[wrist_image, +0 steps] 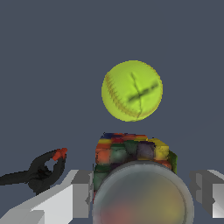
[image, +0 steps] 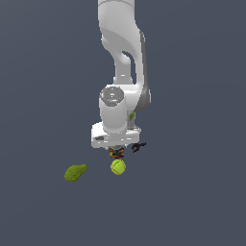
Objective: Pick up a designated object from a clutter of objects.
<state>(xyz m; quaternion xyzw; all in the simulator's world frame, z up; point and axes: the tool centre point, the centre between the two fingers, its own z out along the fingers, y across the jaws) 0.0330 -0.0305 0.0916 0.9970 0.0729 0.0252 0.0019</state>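
Note:
The designated object, a blocky bundle of red, orange, yellow, green and blue pieces with a round greyish top, stands right under my hand. In the exterior view only a sliver of the bundle [image: 116,153] shows below the white hand. My gripper [wrist_image: 142,192] is open, with one finger [wrist_image: 81,192] on each side of the bundle and the bundle between them. I cannot tell whether the pads touch it. The rest of the clutter of objects lies around it on the floor.
A yellow-green ball [wrist_image: 132,90] [image: 118,167] lies just beyond the bundle. A small black-red clamp [wrist_image: 41,173] [image: 139,146] lies close beside one finger. A green lumpy leaf-like item [image: 75,172] rests toward the exterior view's left.

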